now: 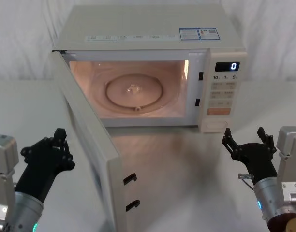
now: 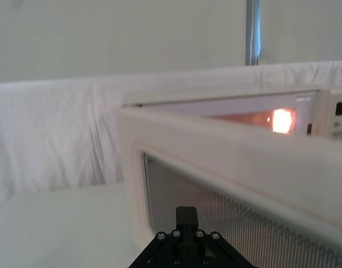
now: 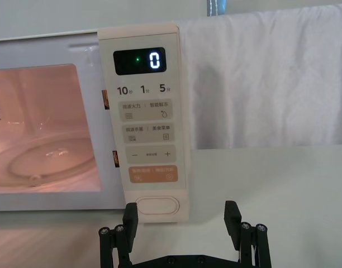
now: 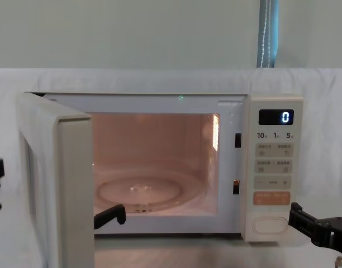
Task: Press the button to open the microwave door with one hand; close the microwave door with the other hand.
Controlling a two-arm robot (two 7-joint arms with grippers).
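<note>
The microwave door (image 1: 90, 140) stands wide open, swung out toward my left, and the lit cavity with its glass turntable shows behind it. My left gripper (image 1: 58, 135) is shut and sits low on the left, just outside the door's outer face (image 2: 243, 184); in the left wrist view the left gripper (image 2: 186, 215) is close to the window mesh. The button (image 1: 216, 124) is the wide blank cream key at the bottom of the keypad. My right gripper (image 1: 244, 135) is open, a short way in front of the button (image 3: 157, 205) and apart from it, with its fingers (image 3: 232, 215) empty.
The microwave (image 1: 148, 29) stands on a white-draped table (image 1: 186, 183) against a white cloth backdrop. The display (image 4: 276, 117) reads 0. Door latch hooks (image 1: 131, 191) stick out from the door's free edge. Bare tabletop lies between the arms.
</note>
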